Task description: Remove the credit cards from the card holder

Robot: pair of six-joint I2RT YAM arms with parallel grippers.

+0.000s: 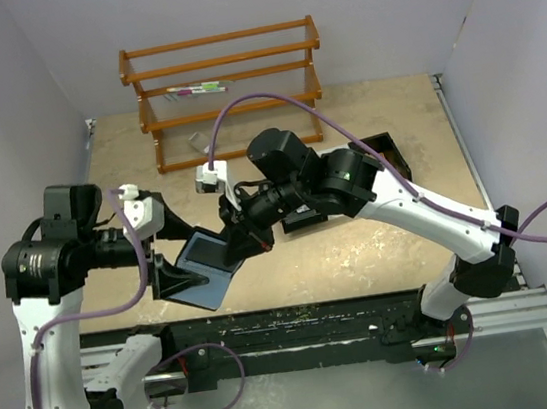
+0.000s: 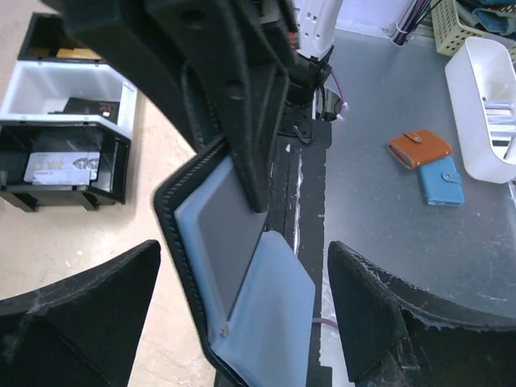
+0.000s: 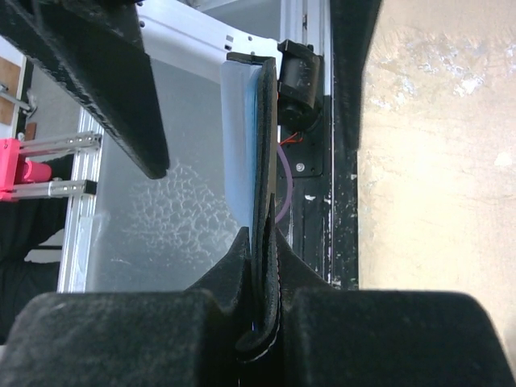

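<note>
Over the near edge of the table (image 1: 361, 253), the right gripper (image 3: 262, 242) pinches the open card holder (image 2: 242, 282) by one flap. Its long axis points into the left gripper (image 2: 243, 251), whose empty jaws are spread wide. No credit cards show in the holder, possibly tucked inside.

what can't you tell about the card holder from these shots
- right wrist: card holder edge-on in the right pincer; inside hidden
- left wrist: that pincer's finger covers part of the lining; contents unseen
- top external: slots too small to see
</note>
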